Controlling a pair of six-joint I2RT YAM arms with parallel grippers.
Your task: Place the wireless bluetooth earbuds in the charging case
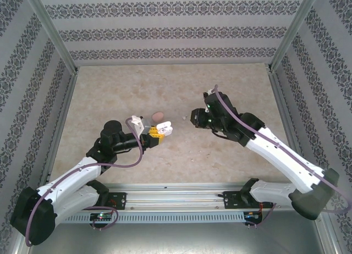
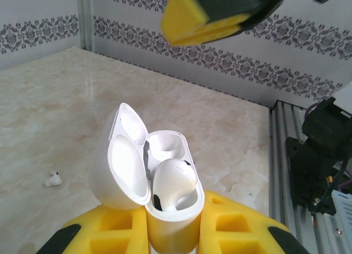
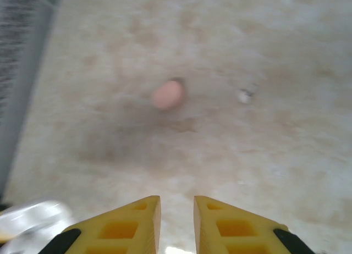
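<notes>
Left end effector (image 2: 175,237) clamped on open white case (image 2: 124,166); one earbud (image 2: 173,182) sits tilted in its well. Right end effector (image 3: 176,221) empty, jaws slightly apart. Best: press earbud square, then fetch loose bud (image 3: 243,95) on desk (image 3: 258,166).

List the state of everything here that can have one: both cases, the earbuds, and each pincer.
White charging case: lid open, gripped by its base.
Seated earbud: in one slot; the other slot is empty.
Loose earbud: lying on the table.
Pink case: on the table, looks closed, though blurred.
Left pincer: shut on the white charging case.
Right pincer: slightly open, empty.
</notes>
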